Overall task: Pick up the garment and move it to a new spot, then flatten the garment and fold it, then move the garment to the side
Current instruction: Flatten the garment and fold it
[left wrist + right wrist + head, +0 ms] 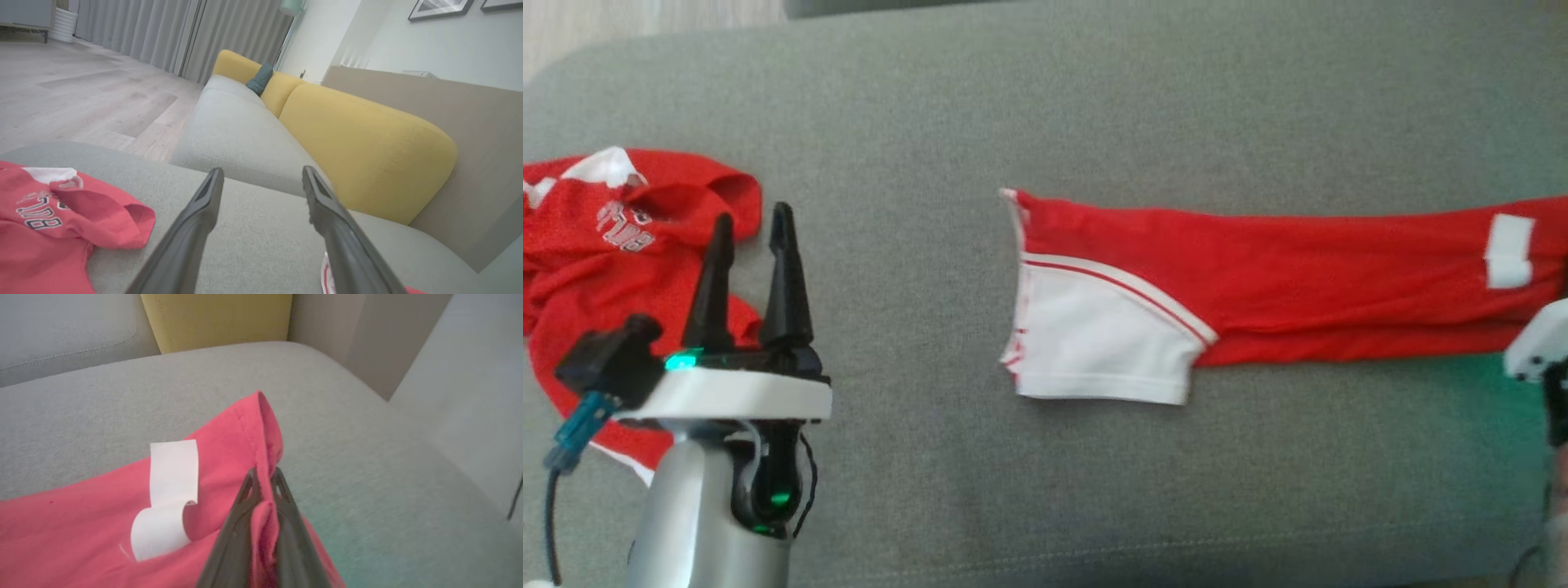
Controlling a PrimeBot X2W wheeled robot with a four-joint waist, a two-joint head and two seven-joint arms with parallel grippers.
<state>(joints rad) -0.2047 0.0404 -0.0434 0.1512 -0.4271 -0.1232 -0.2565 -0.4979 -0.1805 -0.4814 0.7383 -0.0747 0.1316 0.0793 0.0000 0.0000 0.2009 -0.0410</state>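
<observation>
- Garment [1258,278]: a red top with white trim. It lies as a long flat strip across the middle and right of the grey sofa seat [1013,98], running left to right.
- Its left end shows a white sleeve panel [1094,335] with a red stripe, lying flat. A white label [1508,251] curls up from the cloth near its right end.
- The right claw [263,475] is at that right end, just right of the label. Its two fingers are pressed together with a ridge of the red hem pinched between them, so it has hold of the garment.
- The left claw [752,216] is spread wide and holds nothing. It hovers over bare seat at the near left, well apart from the garment.
- Beside and partly under that claw is a second red shirt [596,245], crumpled, with white lettering. It is not touched.
- A yellow back cushion [367,155] stands along the far side of the sofa.
- Step in hand, as I judge it: folding. The strip already looks flattened and narrowed, and the grip on the right end suggests that end will be carried over towards the left.
- The next move calls for a low lift, so only the right part rises, then a straight sweep left that sets the hem square on the sleeve end.
- Pulling too hard could drag the whole strip, as nothing pins the left end.
</observation>
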